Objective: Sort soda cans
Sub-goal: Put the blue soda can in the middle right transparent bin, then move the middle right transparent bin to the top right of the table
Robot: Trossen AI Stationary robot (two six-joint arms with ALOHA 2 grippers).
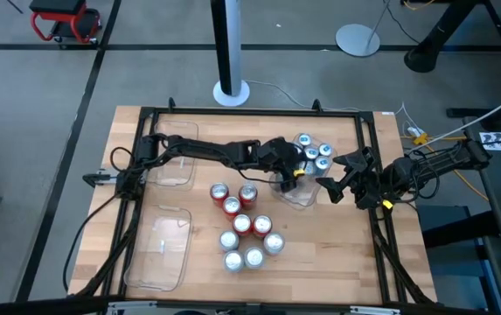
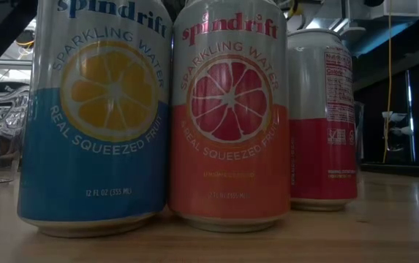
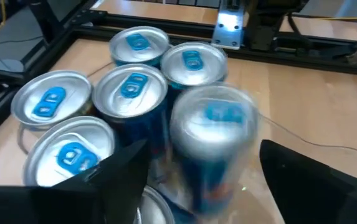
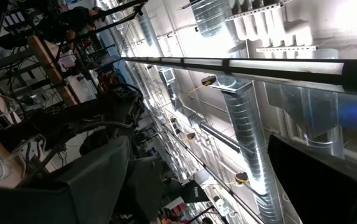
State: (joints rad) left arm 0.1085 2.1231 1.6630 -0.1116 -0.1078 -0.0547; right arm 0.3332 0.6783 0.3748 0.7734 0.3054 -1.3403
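A blue soda can [image 3: 212, 146] stood between the fingers of the left gripper [image 1: 292, 171], at the near edge of the blue-tabbed cluster [image 1: 312, 152] gathered in a clear tray [image 1: 301, 194] toward the table's far right. In the left wrist view the fingers [image 3: 113, 177] were seen spread to either side of the can, with some gap — whether the can was still touched could not be told. The red cans [image 1: 235, 206] and the silver-topped ones [image 1: 252, 256] near them were grouped mid-table, well apart from the blue set. The step was judged to be a placing: it would be done well if the jaws were opened fully and the gripper lifted straight up, so the neighbouring cans were not nudged. The right gripper [image 1: 348, 181] was held spread wide beside the tray — idle.
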